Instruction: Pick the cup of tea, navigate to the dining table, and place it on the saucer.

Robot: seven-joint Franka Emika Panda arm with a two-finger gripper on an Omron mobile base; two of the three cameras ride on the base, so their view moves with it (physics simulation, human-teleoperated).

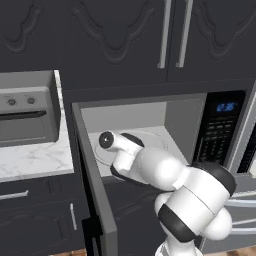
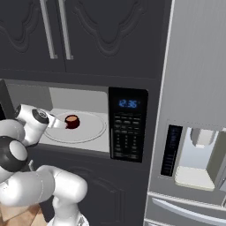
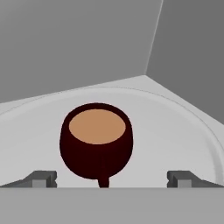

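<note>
The pick is in hand — the small dark red-brown cup of tea [image 3: 96, 142] is framed between the two-finger gripper [image 3: 112, 178], spread wide and empty. Next, a short advance is called for, then closure around the cup — its handle faces the hand.

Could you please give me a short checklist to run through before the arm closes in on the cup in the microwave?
1. Gripper open, fingertips apart wider than the cup: ok.
2. Cup of tea upright on the turntable plate, tea inside: ok.
3. Cup centred between the fingertips in the hand view: ok, slightly left.
4. Microwave door swung open, out of the arm's path: ok.
5. Handle faces the hand, so it may meet the palm: cannot tell.
6. Fingertips far enough forward to flank the cup: not ok, they sit short of it.
</note>
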